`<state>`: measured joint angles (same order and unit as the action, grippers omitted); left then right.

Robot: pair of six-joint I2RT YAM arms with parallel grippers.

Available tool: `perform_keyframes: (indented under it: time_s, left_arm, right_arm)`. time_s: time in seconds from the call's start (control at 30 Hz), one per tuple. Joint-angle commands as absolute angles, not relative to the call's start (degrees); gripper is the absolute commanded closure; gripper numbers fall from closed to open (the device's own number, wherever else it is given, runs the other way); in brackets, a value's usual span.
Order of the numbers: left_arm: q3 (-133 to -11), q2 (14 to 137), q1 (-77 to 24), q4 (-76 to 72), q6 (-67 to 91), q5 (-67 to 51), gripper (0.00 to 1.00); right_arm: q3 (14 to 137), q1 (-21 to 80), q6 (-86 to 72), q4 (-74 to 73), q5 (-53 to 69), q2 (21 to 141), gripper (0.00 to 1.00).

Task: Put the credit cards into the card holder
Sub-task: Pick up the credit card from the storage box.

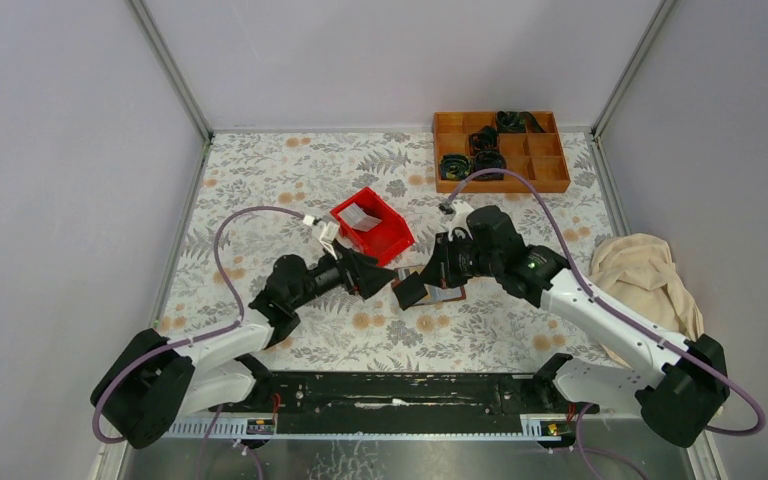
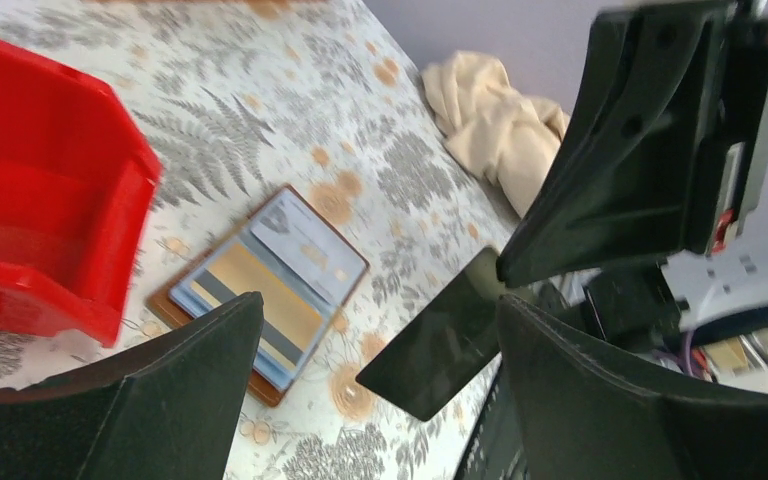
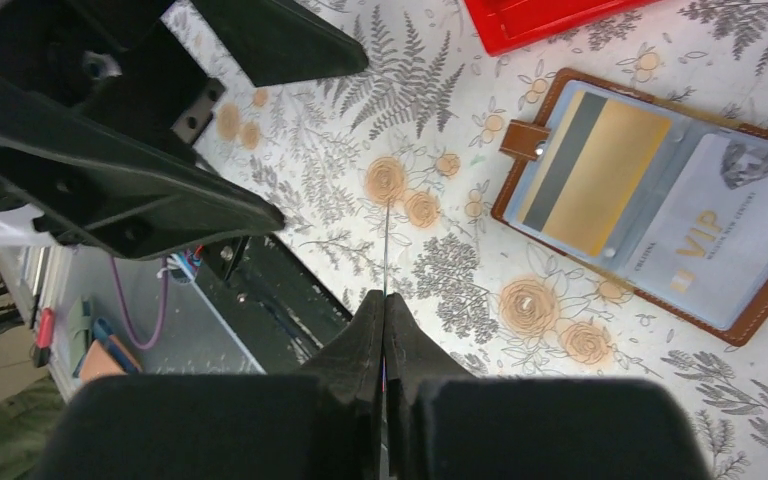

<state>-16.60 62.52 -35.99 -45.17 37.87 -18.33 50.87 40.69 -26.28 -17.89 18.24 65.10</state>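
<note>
The card holder (image 3: 760, 305), a brown wallet, lies open on the flowered table, also seen in the left wrist view (image 2: 182, 312) and partly under the right arm from above (image 1: 450, 295). In its pale blue sleeves sit a gold-tan credit card (image 3: 605, 170) and a white credit card (image 3: 720, 235). My right gripper (image 3: 384, 300) is shut on a dark card (image 2: 440, 335), held on edge well above the table, over the wallet. My left gripper (image 2: 380, 390) stands open, its fingertips still short of that dark card.
A red plastic bin (image 1: 372, 225) stands just behind the two grippers. An orange wooden compartment tray (image 1: 500, 150) with dark items is at the back right. A cream cloth (image 1: 645, 275) lies at the right edge. The black base rail (image 1: 410, 395) runs along the near edge.
</note>
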Motion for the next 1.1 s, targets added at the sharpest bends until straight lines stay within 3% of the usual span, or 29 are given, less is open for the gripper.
perform_keyframes:
  time_s: [0.0,0.53,1.07]
  left_arm:
    - [-16.97,65.64,-36.25,-50.75,35.66,-30.73,0.06]
    - [-15.16,78.15,-36.17,-67.52,42.7,-43.45,0.11]
    - [-15.99,89.27,-36.21,-82.19,50.72,-53.05,0.53]
  right_arm:
    - [50.62,41.13,-27.64,-17.13,22.97,61.93,1.0]
    - [48.61,39.12,-27.86,-16.49,29.93,62.49,1.0]
    - [48.4,35.01,-29.16,-12.93,37.35,67.4,1.0]
